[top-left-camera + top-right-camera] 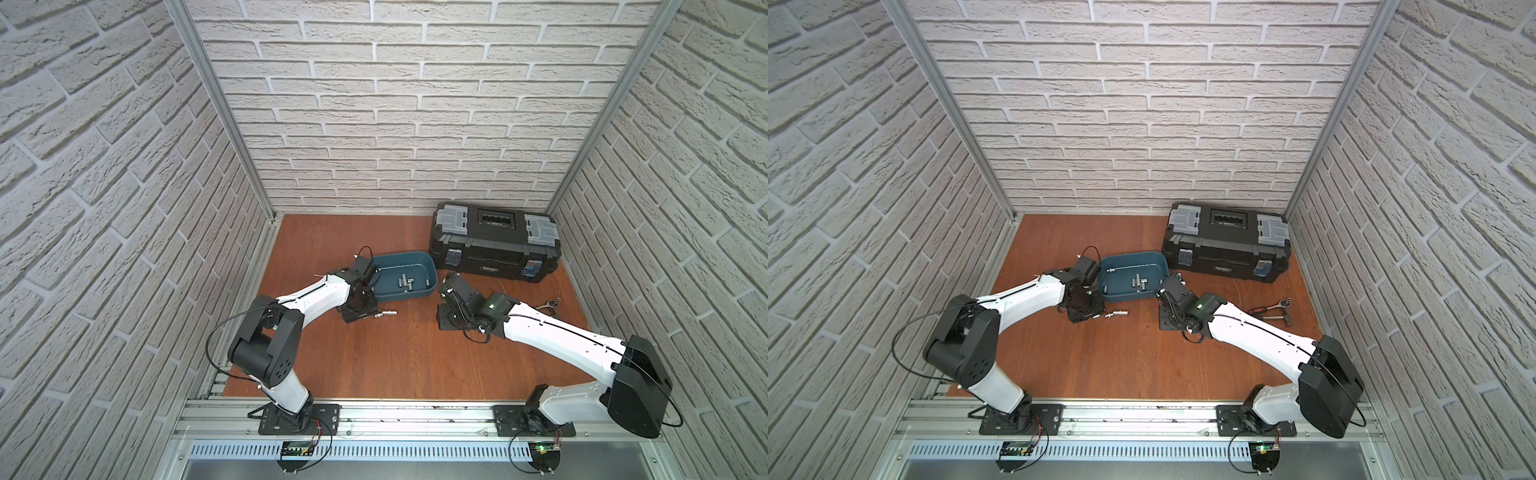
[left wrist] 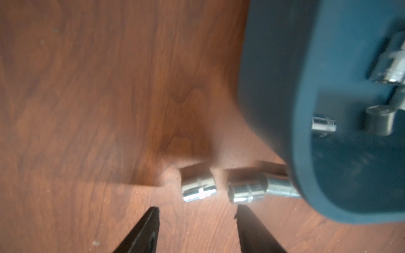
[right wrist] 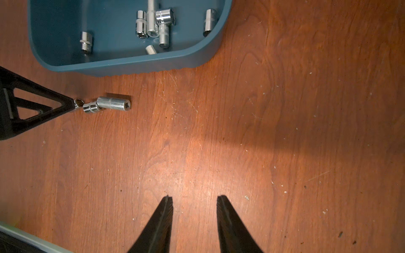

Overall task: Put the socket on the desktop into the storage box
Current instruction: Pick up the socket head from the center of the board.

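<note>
Socket [image 2: 199, 186] — short chromed-steel cylinder, likely slick and roll-prone — is lying mid-way across the red-brown wooden desktop [image 1: 395, 357] near the teal plastic storage box [image 3: 131, 63], wanting a cross-barrel pinch from the black left gripper [image 2: 197, 211], hanging open and empty.

Your left arm [image 1: 307, 297] reaches to 1 o'clock, left gripper [image 2: 197, 212] low, jaws apart, empty; right arm [image 1: 557, 340] reaches to 11 o'clock, right gripper [image 3: 195, 198] higher, also open and empty.
</note>
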Robot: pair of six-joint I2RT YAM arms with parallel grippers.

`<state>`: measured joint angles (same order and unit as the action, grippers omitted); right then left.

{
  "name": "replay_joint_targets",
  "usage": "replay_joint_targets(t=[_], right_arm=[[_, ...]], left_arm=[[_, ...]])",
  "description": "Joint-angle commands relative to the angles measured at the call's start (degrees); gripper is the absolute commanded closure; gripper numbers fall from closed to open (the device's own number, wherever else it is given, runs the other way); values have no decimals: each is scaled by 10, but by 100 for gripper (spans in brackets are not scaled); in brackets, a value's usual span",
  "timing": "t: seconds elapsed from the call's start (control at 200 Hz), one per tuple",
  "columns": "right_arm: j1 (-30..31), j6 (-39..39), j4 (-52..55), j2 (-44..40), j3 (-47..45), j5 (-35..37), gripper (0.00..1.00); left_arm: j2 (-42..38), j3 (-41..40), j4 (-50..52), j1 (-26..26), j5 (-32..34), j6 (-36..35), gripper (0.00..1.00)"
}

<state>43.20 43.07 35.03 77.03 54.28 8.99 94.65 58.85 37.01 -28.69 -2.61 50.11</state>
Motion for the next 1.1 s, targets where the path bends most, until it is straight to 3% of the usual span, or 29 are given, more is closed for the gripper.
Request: replay_joint_targets(t=[0.0,0.52,1.095], right_arm=[[6,20,-25,-20,-14,10,61],[12,44,-37,-35,-42,11,61],[14,46,-35,-31,-36,12,61]], left_arm=[[13,17,19,-6,18,5,41],[44,25,25,-15,40,20,50],[61,32,16,-16,47,25,49]])
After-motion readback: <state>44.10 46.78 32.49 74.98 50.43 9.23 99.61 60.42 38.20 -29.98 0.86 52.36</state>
